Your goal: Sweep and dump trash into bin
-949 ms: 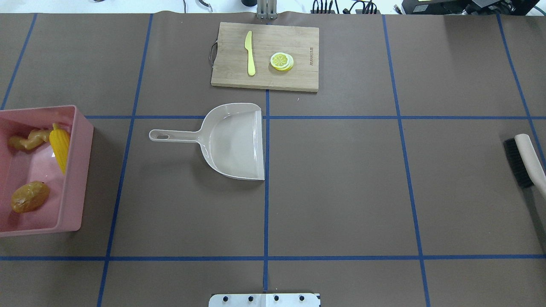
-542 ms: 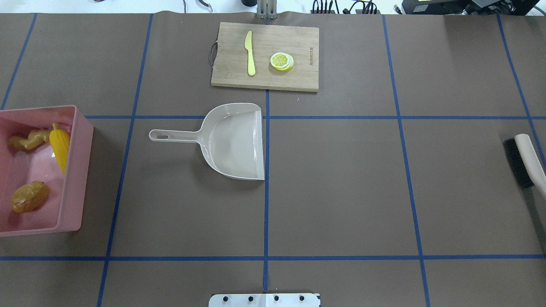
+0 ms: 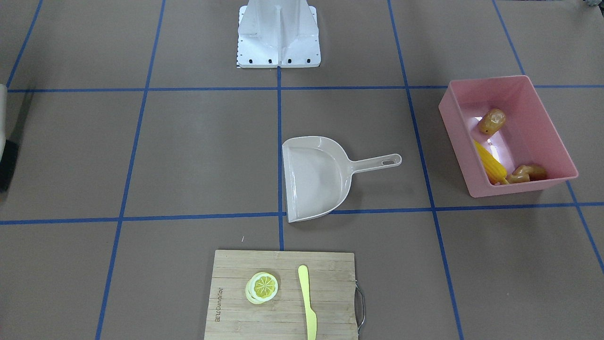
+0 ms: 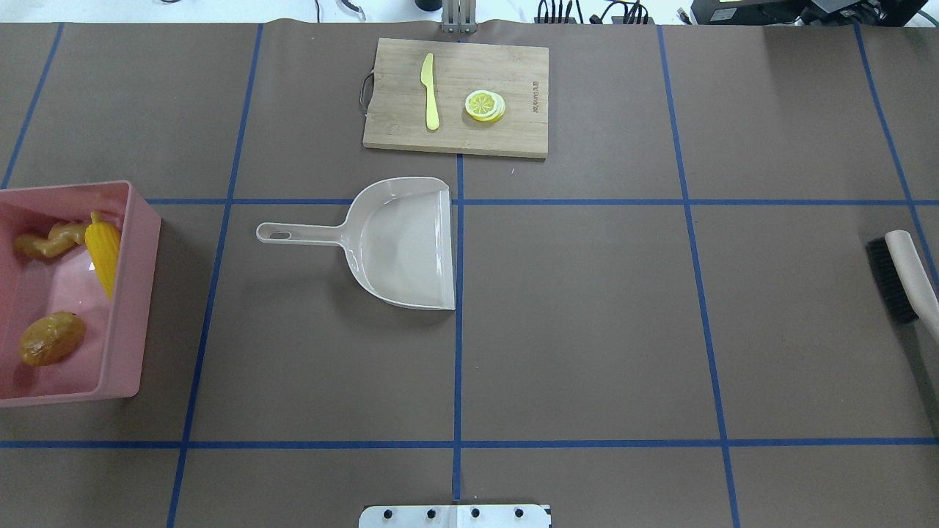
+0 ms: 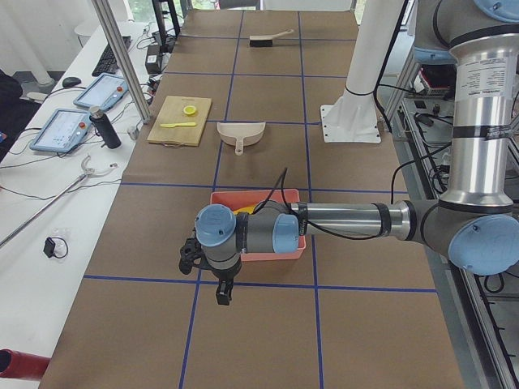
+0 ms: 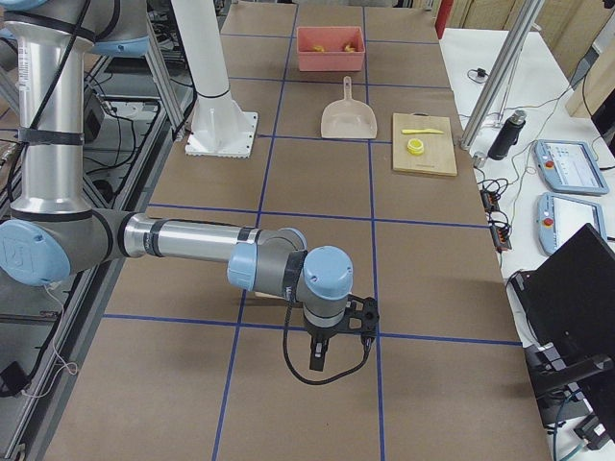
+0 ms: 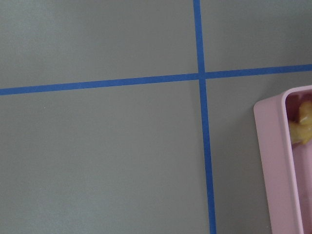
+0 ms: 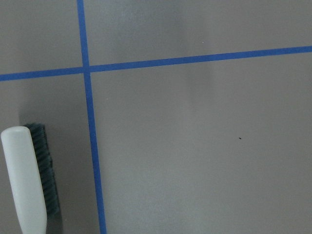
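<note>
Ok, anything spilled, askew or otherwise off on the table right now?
Nothing stands out. The corn cob, ginger root and potato all lie inside the pink bin, which sits upright. The dustpan lies flat and empty; the knife and lemon slice rest on the cutting board; the brush lies at the robot's right.

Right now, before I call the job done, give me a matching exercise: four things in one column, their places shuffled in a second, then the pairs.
1. yellow toy corn cob
2. beige plastic dustpan
3. yellow plastic knife
4. black-bristled, beige-handled brush

A. on the wooden cutting board
B. far out on the robot's right of the brown table
C. inside the pink rectangular plastic bin
D. empty, at the table's middle

Pairs: 1-C; 2-D; 3-A; 4-B
</note>
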Tool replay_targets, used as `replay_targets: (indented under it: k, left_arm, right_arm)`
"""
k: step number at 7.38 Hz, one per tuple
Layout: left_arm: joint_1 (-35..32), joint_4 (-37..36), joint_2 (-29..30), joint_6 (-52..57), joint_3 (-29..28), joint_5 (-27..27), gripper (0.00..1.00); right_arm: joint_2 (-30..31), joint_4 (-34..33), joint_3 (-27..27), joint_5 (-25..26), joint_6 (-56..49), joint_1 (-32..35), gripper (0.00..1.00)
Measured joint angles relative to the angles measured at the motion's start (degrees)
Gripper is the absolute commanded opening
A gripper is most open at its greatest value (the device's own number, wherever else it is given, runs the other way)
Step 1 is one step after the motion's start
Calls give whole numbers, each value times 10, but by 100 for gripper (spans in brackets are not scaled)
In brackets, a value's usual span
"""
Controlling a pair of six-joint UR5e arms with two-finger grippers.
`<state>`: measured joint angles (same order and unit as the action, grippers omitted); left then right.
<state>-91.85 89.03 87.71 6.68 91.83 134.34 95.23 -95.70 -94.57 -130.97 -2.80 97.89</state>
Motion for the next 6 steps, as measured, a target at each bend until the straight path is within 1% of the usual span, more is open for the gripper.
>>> replay_targets:
  k: [3,6]
  left_arm:
    - [0,-1,0,0,-1,0,98]
    - [0,-1,1,0,-1,0,98]
  right_arm:
    - [3,28,12,1,19,0,100]
    - [-1,34,16,1,20,0,100]
